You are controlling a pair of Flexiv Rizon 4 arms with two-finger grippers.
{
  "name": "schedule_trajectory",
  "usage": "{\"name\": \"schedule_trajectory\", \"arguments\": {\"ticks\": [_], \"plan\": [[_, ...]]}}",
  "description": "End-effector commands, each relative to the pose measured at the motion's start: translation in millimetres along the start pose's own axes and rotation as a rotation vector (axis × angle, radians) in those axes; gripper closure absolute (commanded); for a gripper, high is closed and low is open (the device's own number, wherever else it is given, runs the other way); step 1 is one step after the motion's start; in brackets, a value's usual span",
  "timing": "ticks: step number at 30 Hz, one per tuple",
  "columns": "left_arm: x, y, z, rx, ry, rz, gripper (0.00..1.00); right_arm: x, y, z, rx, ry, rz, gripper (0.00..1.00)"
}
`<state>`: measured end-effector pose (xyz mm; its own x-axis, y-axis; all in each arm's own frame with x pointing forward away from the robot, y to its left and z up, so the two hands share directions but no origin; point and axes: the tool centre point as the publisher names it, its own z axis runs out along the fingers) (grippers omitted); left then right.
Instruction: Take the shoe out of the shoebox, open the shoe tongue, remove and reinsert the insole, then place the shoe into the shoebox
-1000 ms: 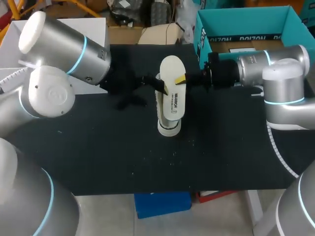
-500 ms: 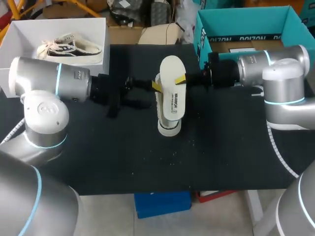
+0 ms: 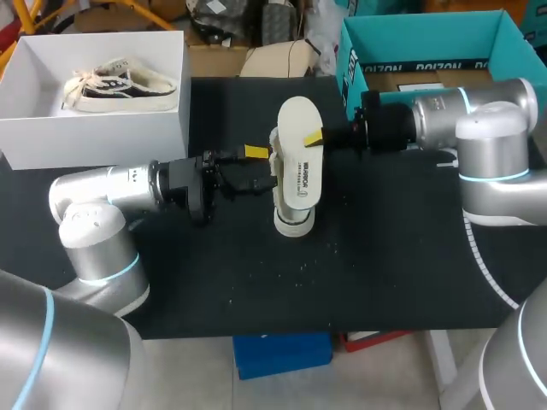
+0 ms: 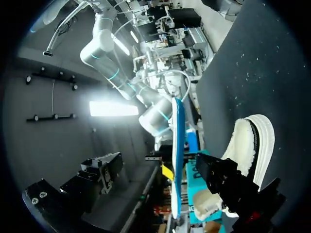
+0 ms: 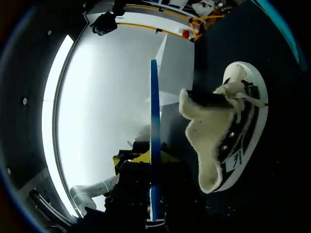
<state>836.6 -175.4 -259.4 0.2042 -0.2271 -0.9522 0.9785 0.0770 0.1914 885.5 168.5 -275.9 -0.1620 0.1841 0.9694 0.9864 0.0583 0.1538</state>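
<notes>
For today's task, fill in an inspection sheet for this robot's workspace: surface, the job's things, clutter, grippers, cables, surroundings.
surface: black table, dotted with small pale specks.
job's things: shoe mid-table; insole held in the air over it; white shoebox at the far left corner, with a second shoe inside.
clutter: teal box, open, at the far right corner.
grippers: right gripper shut on the insole; left gripper open beside the shoe, holding nothing.
cables: a pale ribbed line curves over the table near the right arm; cannot tell what it is.
surroundings: nothing seen reaching over the table.
</notes>
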Motion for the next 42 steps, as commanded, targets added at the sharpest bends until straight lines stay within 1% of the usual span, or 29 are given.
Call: {"name": "schedule_trajectory", "arguments": {"ticks": [1,8,12,23,24,25,26,28,30,32,35,37,40,42], "plan": [[1.7,1.5,0.8,0.003,-0.046,0.006,0.00,0.3,0.3,0.8,0.000,-0.002,0.001,1.00],[0.5,3.5,-0.2,0.002,0.030,0.037,0.00,0.3,0.3,0.8,0.000,-0.002,0.001,1.00],[4.9,4.8,1.8,0.002,0.041,0.041,0.00,0.3,0.3,0.8,0.000,-0.002,0.001,1.00],[24.3,10.2,19.3,0.026,0.047,0.030,0.00,0.3,0.3,0.8,0.000,-0.002,0.001,1.00],[25.3,11.5,21.5,0.030,0.048,0.036,0.05,0.3,0.3,0.8,0.000,-0.002,0.001,1.00],[26.2,12.5,24.0,0.034,0.050,0.039,0.14,0.3,0.3,0.8,0.000,-0.002,0.001,1.00],[27.0,13.8,26.3,0.040,0.053,0.040,0.27,0.3,0.3,0.8,0.000,-0.002,0.001,1.00],[28.2,16.6,30.8,0.051,0.065,0.052,0.38,0.3,0.3,0.8,0.000,-0.002,0.001,1.00],[28.8,19.5,34.9,0.056,0.071,0.059,0.54,0.3,0.3,0.8,0.000,-0.002,0.001,1.00],[28.7,22.1,39.1,0.064,0.071,0.064,0.57,0.3,0.3,0.8,0.000,-0.002,0.001,1.00],[28.9,26.6,43.8,0.070,0.076,0.073,0.58,0.3,0.3,0.8,0.000,-0.002,0.001,1.00],[29.1,29.5,46.7,0.075,0.077,0.077,0.63,0.3,0.3,0.8,0.000,-0.002,0.001,1.00],[29.9,31.0,51.0,0.081,0.082,0.079,0.74,0.3,0.3,0.8,0.000,-0.002,0.001,1.00],[31.3,31.9,53.4,0.085,0.082,0.079,0.74,0.3,0.3,0.8,0.000,-0.002,0.001,1.00]]}}
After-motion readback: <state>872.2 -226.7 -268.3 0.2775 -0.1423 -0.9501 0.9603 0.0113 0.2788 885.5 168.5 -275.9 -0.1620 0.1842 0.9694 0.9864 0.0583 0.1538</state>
